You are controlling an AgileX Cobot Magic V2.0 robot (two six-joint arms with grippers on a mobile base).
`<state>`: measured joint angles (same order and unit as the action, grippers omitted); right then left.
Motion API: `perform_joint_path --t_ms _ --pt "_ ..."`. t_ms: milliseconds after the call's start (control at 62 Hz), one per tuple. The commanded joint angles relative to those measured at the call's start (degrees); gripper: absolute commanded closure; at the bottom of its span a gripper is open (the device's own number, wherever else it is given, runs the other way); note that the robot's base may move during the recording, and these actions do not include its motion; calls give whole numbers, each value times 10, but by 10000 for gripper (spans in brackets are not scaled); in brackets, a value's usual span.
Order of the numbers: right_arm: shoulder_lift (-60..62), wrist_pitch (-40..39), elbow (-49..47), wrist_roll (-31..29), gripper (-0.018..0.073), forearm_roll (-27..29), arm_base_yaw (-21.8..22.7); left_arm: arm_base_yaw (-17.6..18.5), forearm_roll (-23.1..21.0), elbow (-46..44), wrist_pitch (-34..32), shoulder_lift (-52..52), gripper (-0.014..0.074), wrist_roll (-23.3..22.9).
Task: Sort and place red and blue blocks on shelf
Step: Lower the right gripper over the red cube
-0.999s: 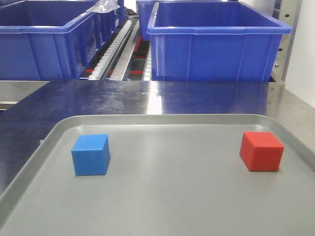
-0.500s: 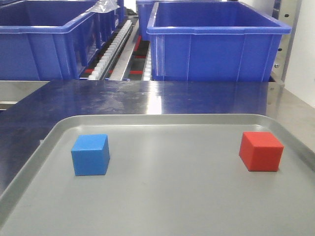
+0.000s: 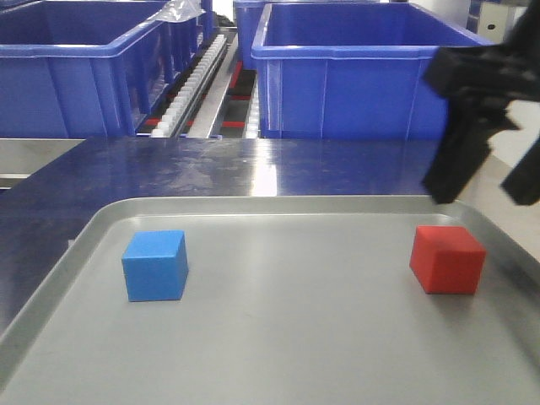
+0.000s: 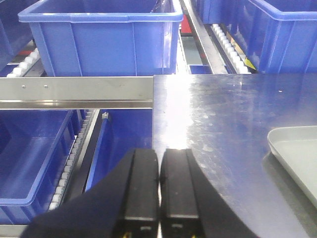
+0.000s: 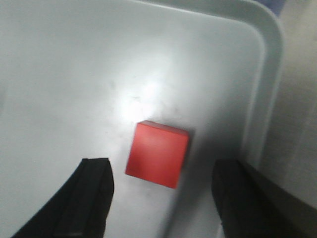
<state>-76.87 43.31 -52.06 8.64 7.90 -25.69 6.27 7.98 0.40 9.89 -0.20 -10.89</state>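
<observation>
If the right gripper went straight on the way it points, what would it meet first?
Probably the small bright red cube, which lies centred between the fingers of the open right gripper in its wrist view. Depth is unclear; the fingers could straddle it and touch the grey rimmed tray instead.

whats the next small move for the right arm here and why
Probably lower the open right gripper straight down around the small bright red cube. The wrist view shows the cube between the two spread fingers, and the front view shows the gripper hovering above it, not touching. The cube sits flat on the grey rimmed tray, so descend before closing.
</observation>
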Motion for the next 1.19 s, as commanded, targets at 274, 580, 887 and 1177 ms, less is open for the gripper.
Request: perform_joint_path --t_ms 274,580,887,1177 --pt "-42 -24 -45 -5 17 -1 -16 0 0 26 -49 -12 463 -2" --pt "-67 -26 -45 -5 17 -24 -16 0 0 26 -49 -12 463 -2" --pt "-91 -40 -45 -5 17 -24 -16 0 0 26 -49 -12 463 -2" --pt "-110 -44 -45 -5 17 -24 -16 0 0 26 -49 -12 463 -2"
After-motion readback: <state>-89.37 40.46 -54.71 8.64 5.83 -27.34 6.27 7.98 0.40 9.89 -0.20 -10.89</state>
